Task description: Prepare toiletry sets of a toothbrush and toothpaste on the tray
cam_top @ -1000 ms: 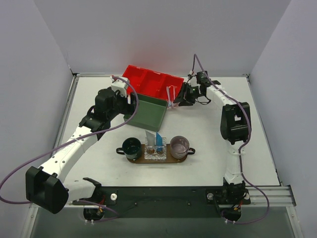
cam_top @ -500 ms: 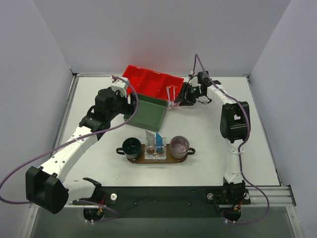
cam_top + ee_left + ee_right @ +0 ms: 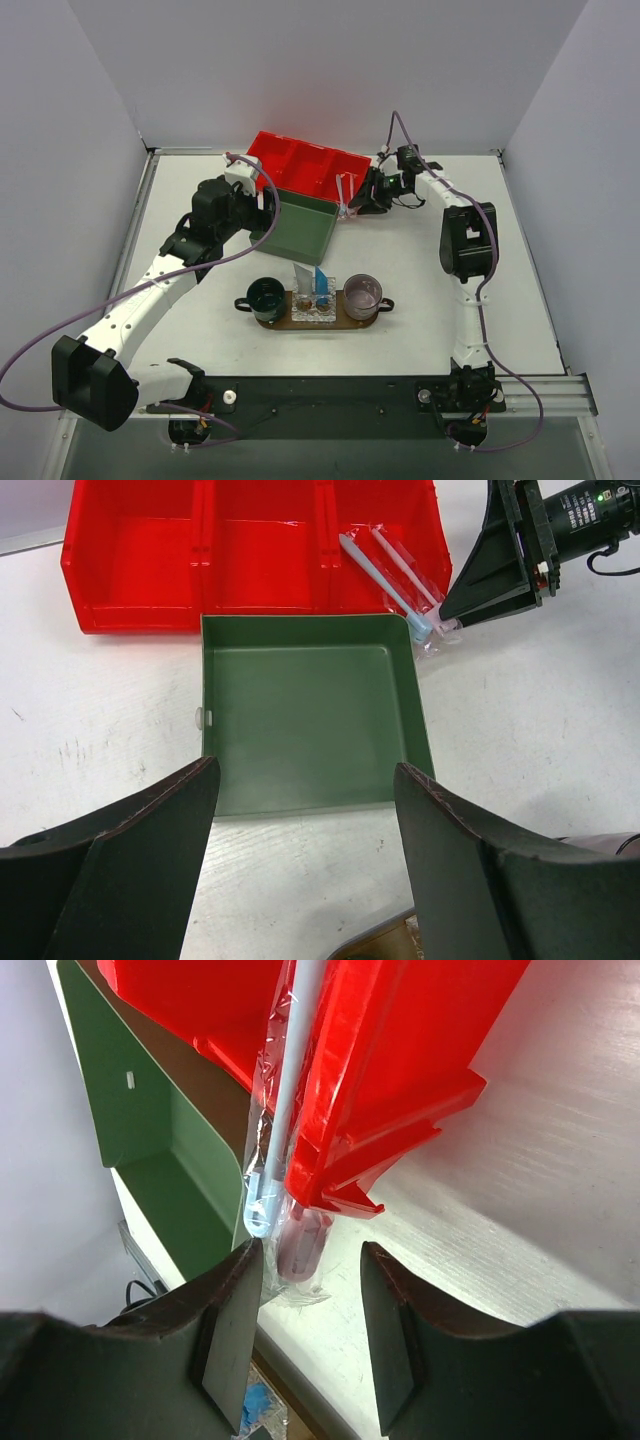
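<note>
Two toothbrushes (image 3: 390, 588) in clear wrap lean in the 3 o'clock compartment of the red bin (image 3: 250, 560), heads down, poking out over the bin's near corner, just beside the green box (image 3: 300, 720) at its 1 o'clock corner. Right gripper (image 3: 305, 1270) is at that corner, fingers parted a moderate gap, the wrapped brush heads sitting in the gap. No squeeze on the wrap is visible, and whether a pad touches it I cannot tell. Left gripper (image 3: 305, 770) hangs over the 9 o'clock edge of the green box, fingers spread wide, holding nothing. Tray (image 3: 345, 320) lies on the table (image 3: 420, 270) at 6 o'clock of the green box, well apart from the brushes. On it, a dark mug (image 3: 265, 295) at the 9 o'clock end and a pale mug (image 3: 362, 295) at the 3 o'clock end, with the white tube (image 3: 302, 275) and blue tube (image 3: 321, 280) standing upright between them in a clear holder (image 3: 312, 308) - white at 9 o'clock of blue.
</note>
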You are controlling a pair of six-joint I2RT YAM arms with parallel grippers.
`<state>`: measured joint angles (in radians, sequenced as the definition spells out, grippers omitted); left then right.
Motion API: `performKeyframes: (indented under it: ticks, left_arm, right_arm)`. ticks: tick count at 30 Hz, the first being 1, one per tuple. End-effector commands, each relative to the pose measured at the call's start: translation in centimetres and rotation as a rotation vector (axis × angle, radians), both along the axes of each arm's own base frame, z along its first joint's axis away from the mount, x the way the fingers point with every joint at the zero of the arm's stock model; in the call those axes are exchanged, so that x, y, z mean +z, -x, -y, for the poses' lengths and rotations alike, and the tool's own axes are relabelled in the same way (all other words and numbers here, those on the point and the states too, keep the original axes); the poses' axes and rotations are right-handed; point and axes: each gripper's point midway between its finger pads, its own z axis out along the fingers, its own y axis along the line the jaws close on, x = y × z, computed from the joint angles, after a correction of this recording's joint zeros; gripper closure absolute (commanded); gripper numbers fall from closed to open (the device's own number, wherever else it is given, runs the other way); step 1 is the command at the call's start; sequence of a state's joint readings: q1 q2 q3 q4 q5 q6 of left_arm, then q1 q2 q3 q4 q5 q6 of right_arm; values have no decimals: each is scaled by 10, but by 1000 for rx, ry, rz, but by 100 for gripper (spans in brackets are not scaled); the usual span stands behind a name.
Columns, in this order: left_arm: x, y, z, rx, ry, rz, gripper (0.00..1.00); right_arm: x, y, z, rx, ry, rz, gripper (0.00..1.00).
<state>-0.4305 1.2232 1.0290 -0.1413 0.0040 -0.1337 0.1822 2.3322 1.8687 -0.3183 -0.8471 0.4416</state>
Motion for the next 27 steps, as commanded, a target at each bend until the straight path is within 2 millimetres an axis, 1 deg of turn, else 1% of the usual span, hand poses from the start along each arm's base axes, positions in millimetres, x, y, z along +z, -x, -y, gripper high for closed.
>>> performKeyframes:
  ticks: [1,18,22,27]
  left_arm:
    - [31,-4,2,-1,20,77,20]
    - [31,-4,2,-1,20,78,19]
    - [31,-5,2,-1,20,77,19]
    - [31,-4,2,-1,20,78,19]
  right_arm:
    - [17,-3,-3,17,-33,18,61]
    - [13,-7,-6,4,-47,-9,63]
    - [8,-4,-6,9,-43,-17,65]
    - [9,-5,-6,13,-48,-13,67]
